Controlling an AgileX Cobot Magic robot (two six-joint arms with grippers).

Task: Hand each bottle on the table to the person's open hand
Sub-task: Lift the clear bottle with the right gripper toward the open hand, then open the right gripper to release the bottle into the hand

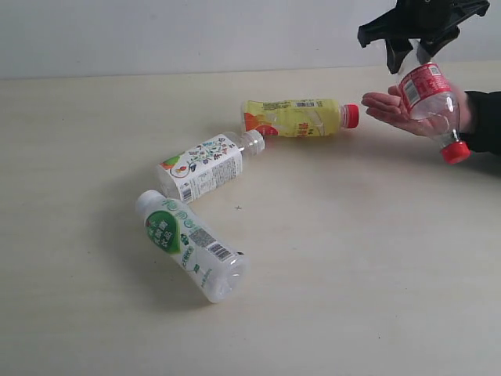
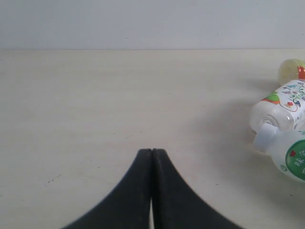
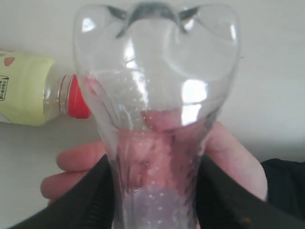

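Catches the task at what looks like its first handover, not yet finished. Shows the right gripper (image 1: 411,56) clamped on the base end of the red-labelled bottle (image 1: 427,98), up at two o'clock in the exterior view, with the cap tipped down toward five o'clock and the body over the palm of the person's hand (image 1: 391,110). Cannot tell whether resting on the palm or just above it. Probably needs only a release to count as one delivered.

Leaves three on the table (image 1: 352,305), all lying on their sides:
- the yellow-labelled bottle (image 1: 297,117) at one o'clock of centre, red cap just beside the person's fingertips
- the pictured-label bottle (image 1: 205,166) at ten o'clock
- the green-labelled bottle (image 1: 188,243) at eight o'clock, near the pictured one

Shows the left gripper (image 2: 152,157) with its black fingers pressed together on nothing, high over bare tabletop, well apart from the handover.

Reads as thin, glossy, see-through plastic on the held bottle: a lobed, petal-shaped base, a pinched waist between the matte black fingers, tiny beads on the wall. Looks milky and opaque on the green-labelled one, with slick film labels on all four. Looks matte on the tabletop: pale wood grain with a few dark specks
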